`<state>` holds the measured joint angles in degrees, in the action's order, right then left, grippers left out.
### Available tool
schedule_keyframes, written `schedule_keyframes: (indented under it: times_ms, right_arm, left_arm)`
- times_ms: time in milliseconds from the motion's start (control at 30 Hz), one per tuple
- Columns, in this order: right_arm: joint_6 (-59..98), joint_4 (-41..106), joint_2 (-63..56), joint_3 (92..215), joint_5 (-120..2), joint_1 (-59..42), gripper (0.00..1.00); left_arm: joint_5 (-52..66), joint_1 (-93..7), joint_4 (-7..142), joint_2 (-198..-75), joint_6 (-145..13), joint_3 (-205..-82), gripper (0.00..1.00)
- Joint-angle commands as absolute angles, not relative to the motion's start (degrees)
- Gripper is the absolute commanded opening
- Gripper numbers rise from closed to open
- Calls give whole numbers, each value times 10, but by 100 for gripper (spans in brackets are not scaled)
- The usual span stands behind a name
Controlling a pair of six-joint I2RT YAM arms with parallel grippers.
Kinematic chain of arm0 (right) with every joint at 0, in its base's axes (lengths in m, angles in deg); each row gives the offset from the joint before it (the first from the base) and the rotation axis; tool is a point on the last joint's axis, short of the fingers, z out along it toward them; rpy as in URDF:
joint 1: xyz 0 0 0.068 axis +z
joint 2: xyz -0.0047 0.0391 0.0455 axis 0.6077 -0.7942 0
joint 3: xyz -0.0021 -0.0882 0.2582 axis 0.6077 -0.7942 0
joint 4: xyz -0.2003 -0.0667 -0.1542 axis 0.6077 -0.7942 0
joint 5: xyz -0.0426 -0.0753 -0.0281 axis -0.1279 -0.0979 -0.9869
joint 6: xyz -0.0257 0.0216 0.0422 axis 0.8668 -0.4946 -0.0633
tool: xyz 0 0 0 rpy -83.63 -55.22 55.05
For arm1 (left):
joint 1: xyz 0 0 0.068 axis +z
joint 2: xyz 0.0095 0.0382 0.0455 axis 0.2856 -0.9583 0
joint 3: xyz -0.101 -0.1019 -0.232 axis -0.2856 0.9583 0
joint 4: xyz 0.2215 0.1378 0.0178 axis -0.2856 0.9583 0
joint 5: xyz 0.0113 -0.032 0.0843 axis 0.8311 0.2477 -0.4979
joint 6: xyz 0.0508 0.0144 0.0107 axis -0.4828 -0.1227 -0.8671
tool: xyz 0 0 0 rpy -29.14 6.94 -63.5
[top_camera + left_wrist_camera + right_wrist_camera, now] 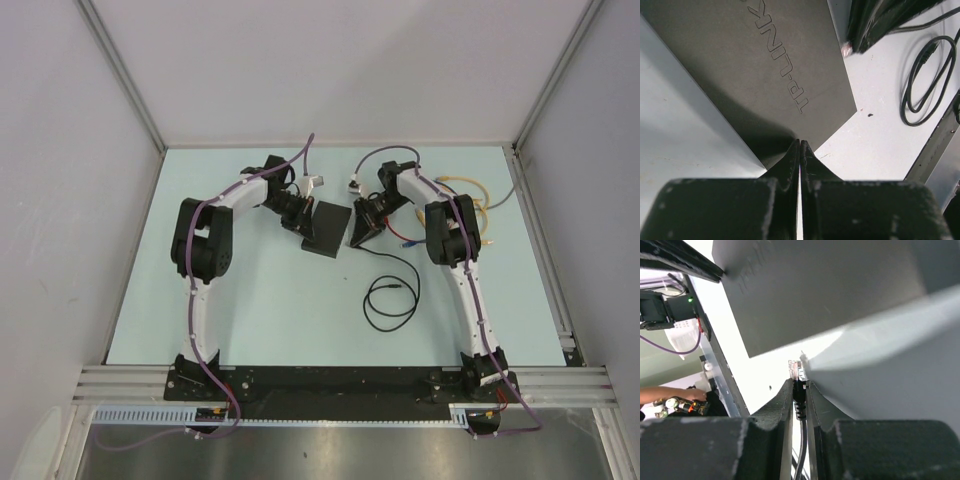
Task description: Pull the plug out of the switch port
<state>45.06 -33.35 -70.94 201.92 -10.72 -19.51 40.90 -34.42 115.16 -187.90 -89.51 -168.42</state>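
The switch (326, 229) is a flat matte-black box lying between the two arms; its top is embossed TP-LINK in the left wrist view (765, 65). My left gripper (303, 224) is shut and empty, with its tips (800, 144) at the switch's near corner. My right gripper (358, 230) is shut on the plug (795, 371), a clear connector with a black boot. The plug's clear tip stands free, a small gap from the switch's edge (830, 295). The switch's ports are hidden. The plug's black cable (390, 296) lies coiled on the table in front of the right gripper.
The coiled cable also shows in the left wrist view (925, 75). Yellow and grey cables (478, 195) lie at the back right behind the right arm. A small red-and-blue lead (405, 243) lies by the right arm. White wrist cameras sit on the arms behind the grippers.
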Motion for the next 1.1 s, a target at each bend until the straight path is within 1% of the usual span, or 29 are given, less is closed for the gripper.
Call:
schedule_keyframes:
  times_ms: [0,100,200,233,300,333,367,400,467,500,533,600,633,767,900,1067]
  right_arm:
    - [486,-326,-677,2015,-181,-215,4]
    - [519,-343,-661,2038,-178,-222,5]
    - [575,-381,-624,2039,-190,-224,10]
    - [612,-403,-616,2027,-199,-224,17]
    - [648,-427,-585,2007,-211,-223,25]
    - [674,-439,-572,1969,-225,-222,35]
    - [687,-438,-545,1946,-233,-223,41]
    - [707,-428,-526,1890,-247,-223,56]
    - [723,-400,-491,1828,-266,-223,73]
    - [732,-369,-450,1799,-283,-222,100]
    - [753,-354,-430,1743,-291,-220,100]
    - [772,-311,-379,1696,-316,-217,100]
    - [789,-298,-363,1652,-322,-214,100]
    - [786,-234,-313,1587,-369,-193,100]
    - [769,-155,-290,1552,-416,-177,100]
    - [792,-130,-293,1530,-432,-159,100]
  left_arm:
    - [408,-346,1141,-1886,-892,-1708,0]
    - [409,-346,1141,-1886,-891,-1715,0]
    - [412,-346,1139,-1883,-891,-1719,0]
    - [415,-346,1139,-1882,-890,-1718,0]
    - [415,-346,1137,-1880,-888,-1718,0]
    - [416,-346,1135,-1881,-887,-1717,0]
    - [417,-347,1134,-1882,-886,-1717,0]
    - [417,-346,1131,-1882,-885,-1718,0]
    - [419,-346,1129,-1882,-883,-1719,0]
    - [419,-346,1128,-1882,-883,-1719,0]
    - [420,-346,1128,-1880,-882,-1720,0]
    - [421,-346,1128,-1878,-881,-1720,0]
    - [422,-346,1128,-1876,-882,-1721,0]
    - [426,-346,1128,-1876,-878,-1718,0]
    - [427,-346,1127,-1875,-877,-1717,0]
    - [428,-346,1127,-1875,-876,-1715,0]
